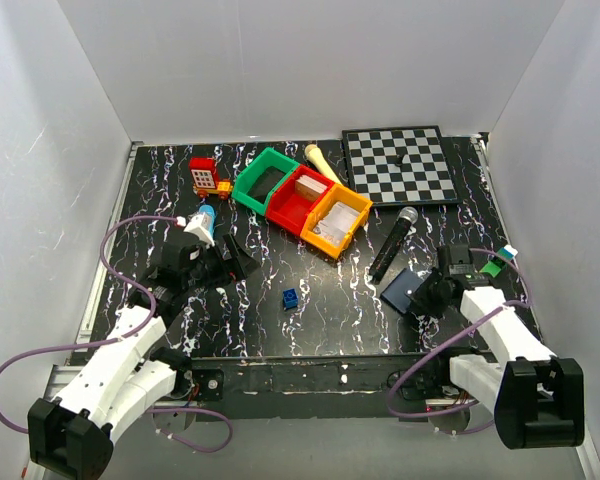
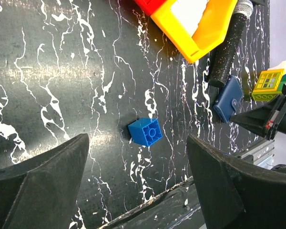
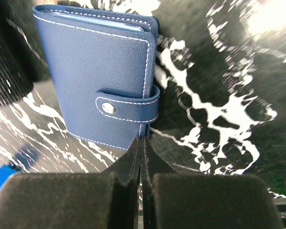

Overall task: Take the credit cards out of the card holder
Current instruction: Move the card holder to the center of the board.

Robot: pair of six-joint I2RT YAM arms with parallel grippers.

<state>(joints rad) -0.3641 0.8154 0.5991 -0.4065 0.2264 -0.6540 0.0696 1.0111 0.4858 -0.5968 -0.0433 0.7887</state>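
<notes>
Card holder is left snapped shut, no cards taken out yet; right fingers are clenched at its edge, left fingers are held spread, empty

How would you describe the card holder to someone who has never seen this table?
Find the chessboard at the far right of the table; a black microphone lies just in front of it. The card holder sits at the microphone's near end. It is flat, navy, white-stitched and snapped shut, unlike the small bright blue cube to its left.
</notes>
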